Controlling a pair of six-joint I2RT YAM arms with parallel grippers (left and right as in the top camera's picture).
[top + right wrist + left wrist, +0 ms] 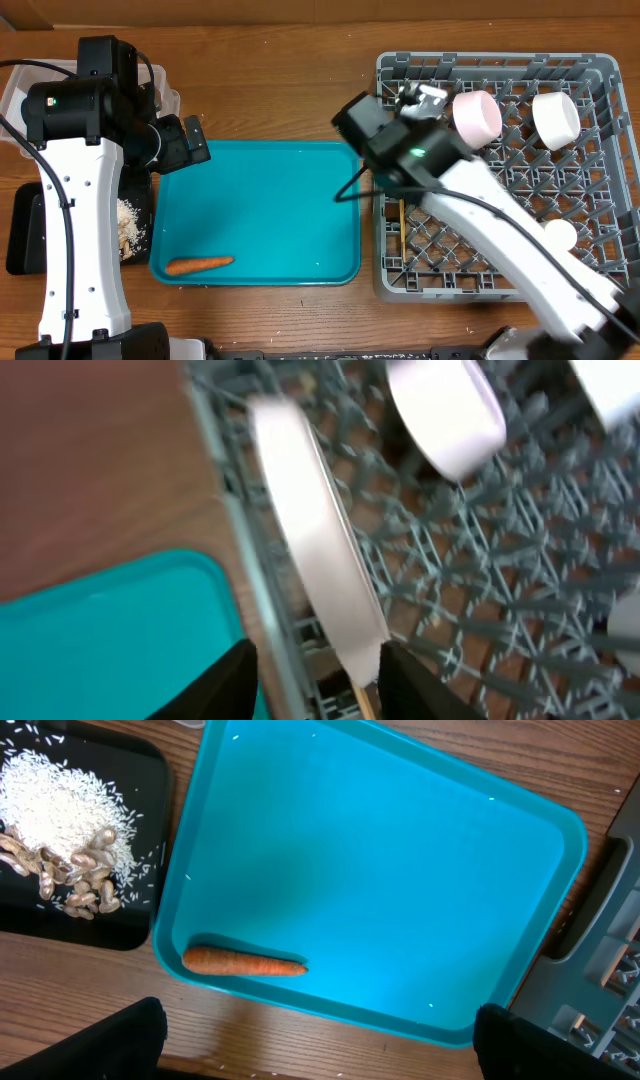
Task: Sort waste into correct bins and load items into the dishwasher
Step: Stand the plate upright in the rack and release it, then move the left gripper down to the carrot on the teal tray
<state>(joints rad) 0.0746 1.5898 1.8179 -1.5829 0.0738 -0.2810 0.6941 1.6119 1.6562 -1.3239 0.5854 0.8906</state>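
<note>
An orange carrot [198,264] [243,962] lies alone at the near-left edge of the teal tray [270,200] [400,850]. My left gripper [188,145] [320,1055] hovers over the tray's far-left corner, open and empty. My right gripper [408,97] [318,680] is over the left edge of the grey dishwasher rack [600,70] [470,610]. A white plate [315,550] stands on edge in the rack. It sits free below the open fingers. A pink cup [477,115] [445,410] and a white cup [555,118] rest in the rack.
A black tray [25,235] [150,780] with rice and peanuts sits left of the teal tray. A clear container [20,90] stands at the back left. A wooden stick [402,225] [366,702] lies in the rack's left side, and another white item [560,235] further right.
</note>
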